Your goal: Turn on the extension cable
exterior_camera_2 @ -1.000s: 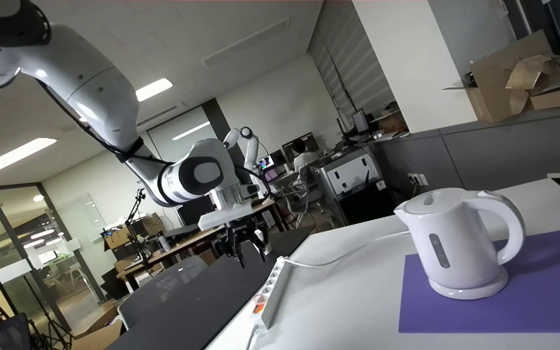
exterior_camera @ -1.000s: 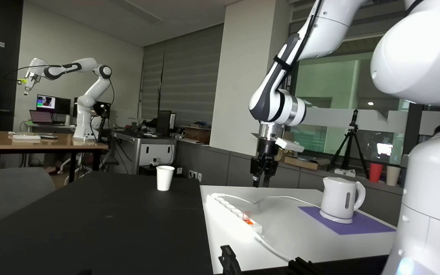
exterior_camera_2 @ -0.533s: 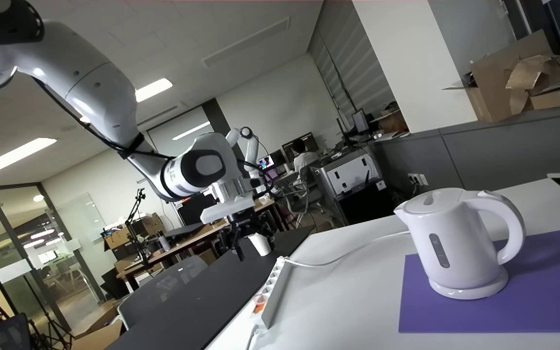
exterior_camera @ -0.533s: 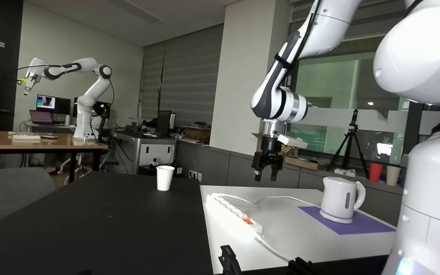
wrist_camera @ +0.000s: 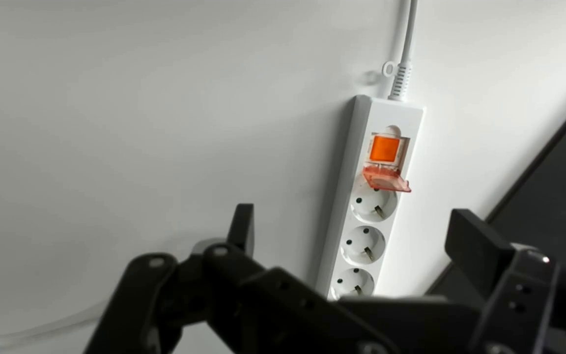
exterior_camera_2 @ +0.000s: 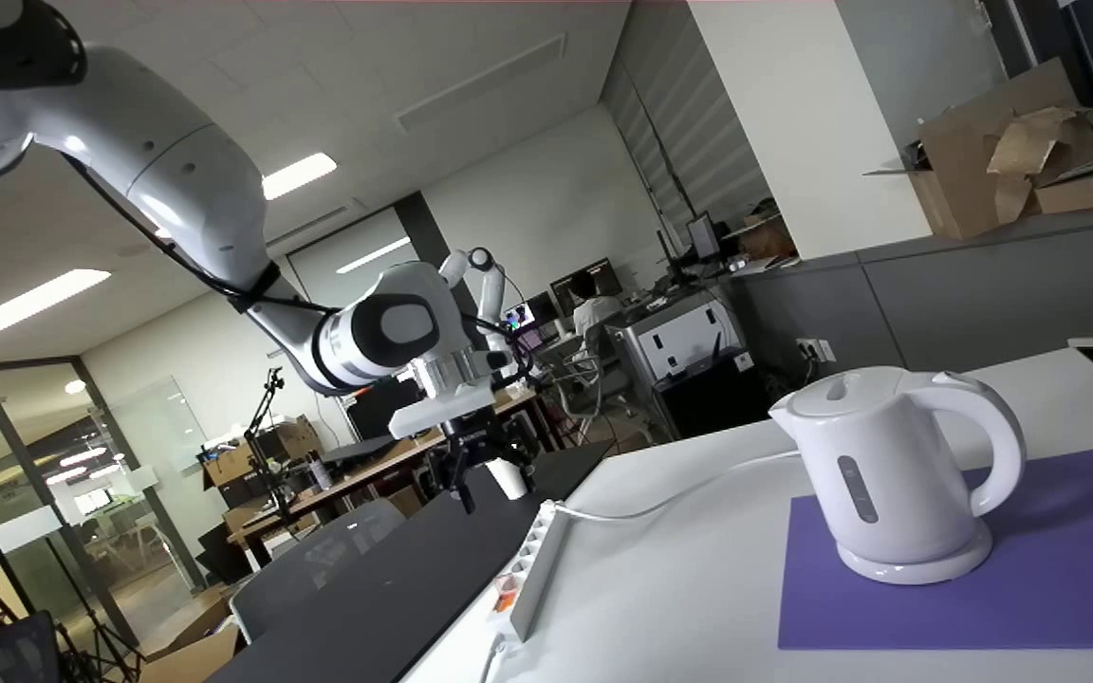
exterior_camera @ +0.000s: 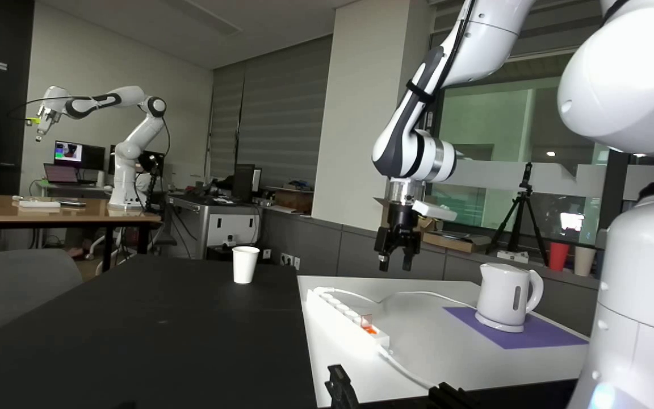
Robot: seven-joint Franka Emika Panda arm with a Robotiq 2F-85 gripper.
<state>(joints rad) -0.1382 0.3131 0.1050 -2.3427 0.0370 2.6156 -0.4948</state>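
The extension cable point(wrist_camera: 368, 223) was spotted lying on the white worktop point(exterior_camera: 446, 358), set at a slant just in from the edge bordered by the black surface point(exterior_camera: 134, 329). Its orange switch point(wrist_camera: 384, 148) was fully exposed, with the see-through reddish cover point(wrist_camera: 386, 181) flipped back and tilted over the nearest socket point(wrist_camera: 369, 207). As for the tool point(exterior_camera: 395, 264), it was held up in the air above the worktop, well apart from the cable, and was pretty clearly released, jaws spread wide. Over by the opposite edge, a white kettle point(exterior_camera_2: 902, 465) was parked on a purple mat point(exterior_camera_2: 831, 612), and a white cord point(exterior_camera: 418, 292) was run toward it from the cable's socket end.
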